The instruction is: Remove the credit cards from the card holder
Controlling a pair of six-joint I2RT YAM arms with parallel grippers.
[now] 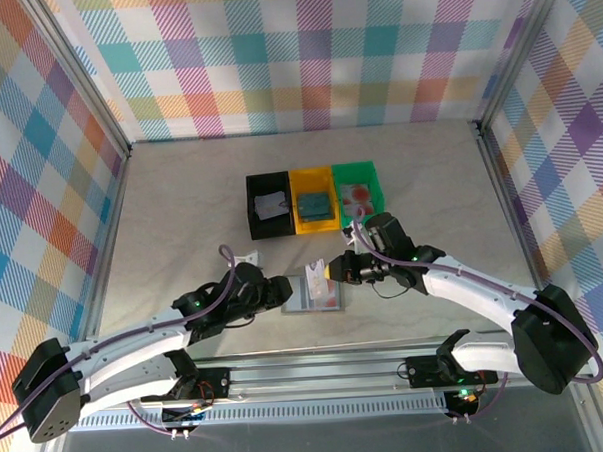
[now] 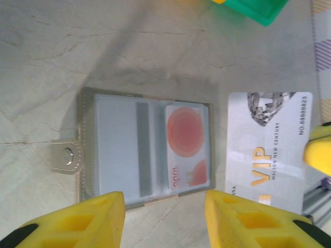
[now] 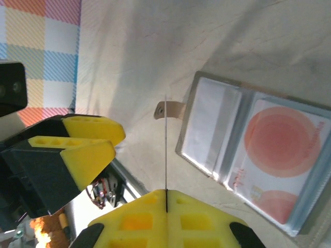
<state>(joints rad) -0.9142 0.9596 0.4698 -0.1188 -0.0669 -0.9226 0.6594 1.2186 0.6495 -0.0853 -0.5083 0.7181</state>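
The grey card holder (image 2: 116, 147) lies open on the table, with a reddish-pink credit card (image 2: 187, 147) in its right pocket. My left gripper (image 2: 164, 219) hovers open at the holder's near edge, nothing between its fingers. My right gripper (image 3: 166, 199) is shut on a whitish-grey credit card (image 2: 266, 150) marked VIP, held up above the holder. That card shows edge-on (image 3: 165, 144) in the right wrist view, beside the holder (image 3: 212, 129). From above, the holder (image 1: 306, 294) lies between the left gripper (image 1: 284, 290) and the right gripper (image 1: 333, 270).
Black (image 1: 269, 205), yellow (image 1: 314, 198) and green (image 1: 359, 185) trays stand in a row behind the holder, each with something inside. Checked walls enclose the table.
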